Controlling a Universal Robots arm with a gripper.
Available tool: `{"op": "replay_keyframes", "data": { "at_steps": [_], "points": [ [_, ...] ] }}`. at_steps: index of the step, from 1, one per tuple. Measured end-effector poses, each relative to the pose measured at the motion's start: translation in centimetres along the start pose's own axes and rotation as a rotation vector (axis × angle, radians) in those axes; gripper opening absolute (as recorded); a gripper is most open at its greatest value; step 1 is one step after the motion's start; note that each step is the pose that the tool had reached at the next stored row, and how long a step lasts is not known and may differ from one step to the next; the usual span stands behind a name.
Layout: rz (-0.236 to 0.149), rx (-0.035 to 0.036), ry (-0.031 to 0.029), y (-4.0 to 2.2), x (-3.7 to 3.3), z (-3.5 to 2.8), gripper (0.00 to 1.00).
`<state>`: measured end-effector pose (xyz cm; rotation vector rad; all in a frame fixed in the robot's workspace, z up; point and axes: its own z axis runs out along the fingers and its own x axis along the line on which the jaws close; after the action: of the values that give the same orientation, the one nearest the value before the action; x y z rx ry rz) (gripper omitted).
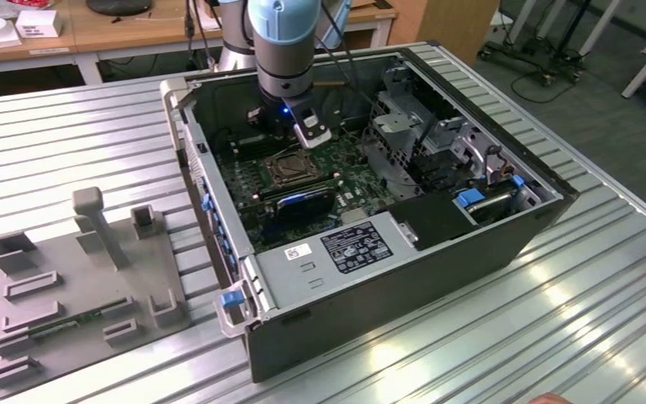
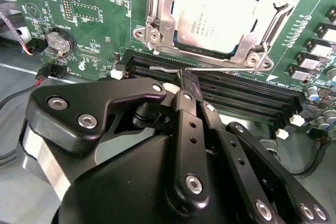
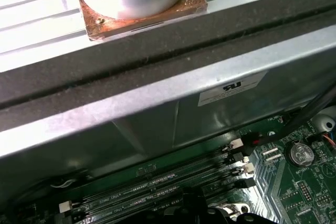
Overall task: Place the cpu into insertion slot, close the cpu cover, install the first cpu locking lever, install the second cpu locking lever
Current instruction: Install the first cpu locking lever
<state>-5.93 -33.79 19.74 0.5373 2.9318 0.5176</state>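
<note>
- The gripper [image 2: 186, 83] has its 2 fingers together, tips down at a thin wire lever [image 2: 231, 67]. I cannot tell whether the wire is pinched between them or only touched.
- The cpu [image 2: 215, 11] lies flat in the insertion slot [image 1: 267, 168], and the cover [image 2: 160, 22] is down over it, its window showing the metal top.
- The lever lies just off the cover's edge, between the cover and the memory slots [image 2: 247, 95]. Its long axis runs along those slots and across the line of the fingers.
- The cpu is just beyond the fingertips, on the far side of the lever from the gripper body.
- In the exterior view the gripper [image 1: 309, 139] hangs inside the open case [image 1: 413, 278], right beside the insertion slot.
- Hard to make out: whether this lever is hooked under its catch, and which bar is the other lever. The cover's far edge is cut off in the second wrist view.
- The gripper body hides the board [image 2: 89, 30] nearest it.
</note>
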Motion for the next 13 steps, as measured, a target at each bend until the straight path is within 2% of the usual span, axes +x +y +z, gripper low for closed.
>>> {"op": "replay_keyframes", "data": {
  "at_steps": [13],
  "points": [
    [0.0, -0.0003, 0.0, 0.01, 0.03, 0.28, 0.11]
  ]
}}
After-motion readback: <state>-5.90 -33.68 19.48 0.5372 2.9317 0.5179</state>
